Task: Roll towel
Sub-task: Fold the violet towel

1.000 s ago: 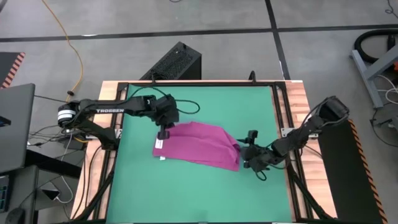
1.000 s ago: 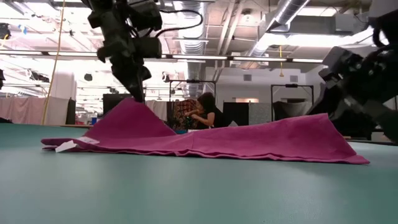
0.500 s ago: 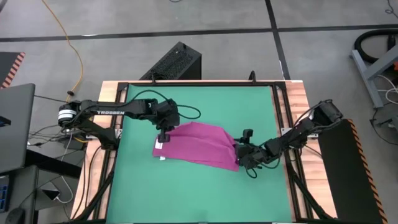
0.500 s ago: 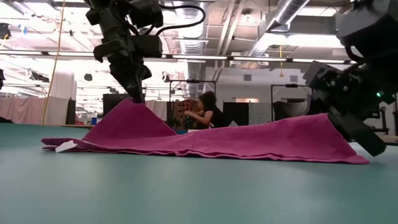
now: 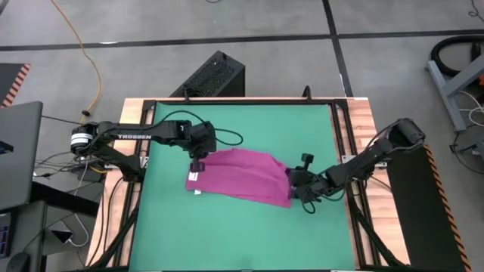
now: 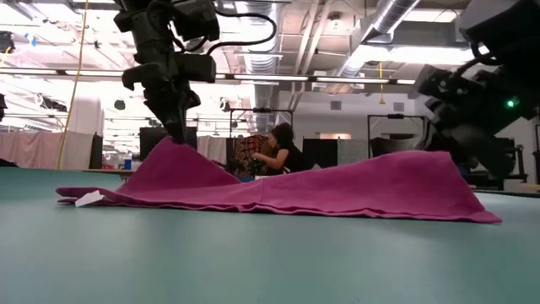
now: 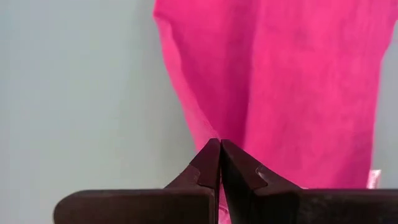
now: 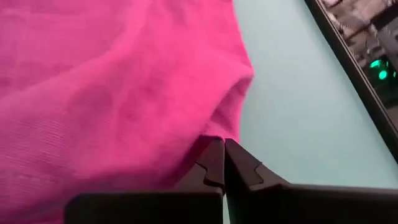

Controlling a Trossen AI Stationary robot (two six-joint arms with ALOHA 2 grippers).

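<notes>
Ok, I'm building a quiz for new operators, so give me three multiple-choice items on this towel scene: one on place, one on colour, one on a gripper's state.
1. Where does the towel lie?
A. on the green mat
B. on the floor
C. on the wooden border

2. What colour is the towel?
A. blue
B. magenta-pink
C. white

3. How is the right gripper?
A. wide open above the mat
B. out of view
C. shut on the towel's edge

Key:
1 A, the high view shows it in the middle of the mat.
2 B, every view shows magenta-pink cloth.
3 C, the right wrist view shows its fingers closed together with cloth pinched at the tips.
</notes>
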